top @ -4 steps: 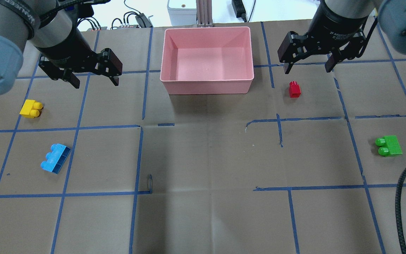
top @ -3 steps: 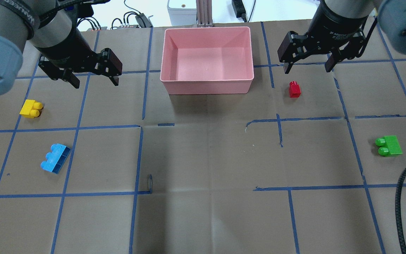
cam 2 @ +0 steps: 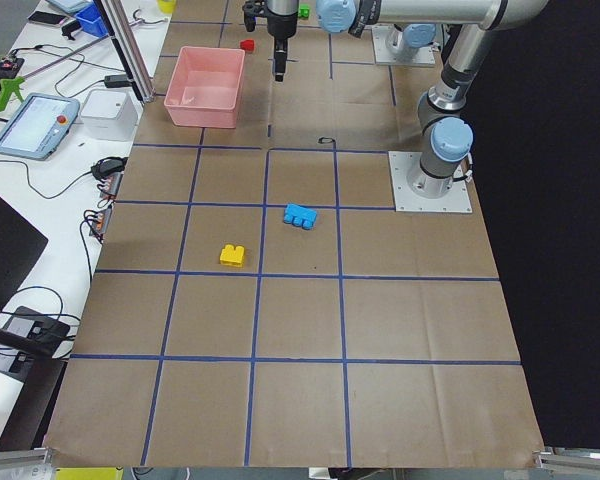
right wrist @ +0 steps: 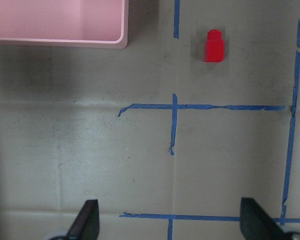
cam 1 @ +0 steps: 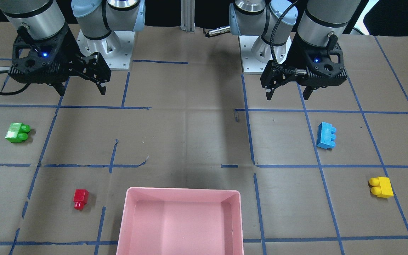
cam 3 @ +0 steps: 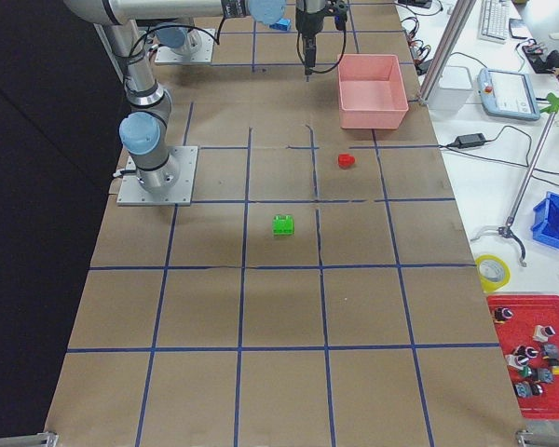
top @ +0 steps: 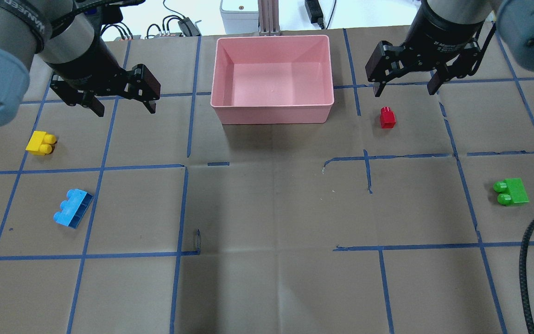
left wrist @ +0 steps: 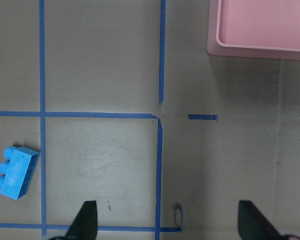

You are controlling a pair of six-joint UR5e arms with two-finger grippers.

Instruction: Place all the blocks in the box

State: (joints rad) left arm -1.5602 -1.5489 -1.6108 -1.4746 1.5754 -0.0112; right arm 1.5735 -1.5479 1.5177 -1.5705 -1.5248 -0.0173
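Tbl (top: 271,292) w/ brown paper (top: 424,204), blue tape grid (top: 101,169)

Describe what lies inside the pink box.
Nothing shows inside the pink box: its visible floor is bare. The red block, green block, blue block and yellow block lie outside. Its near wall hides a thin floor strip overhead.

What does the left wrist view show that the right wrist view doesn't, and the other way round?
Only the left wrist view shows the light-blue block, beside a tape line. Only the right wrist view shows the red block. Both show a corner of the pink box and the brown table with its blue tape grid.
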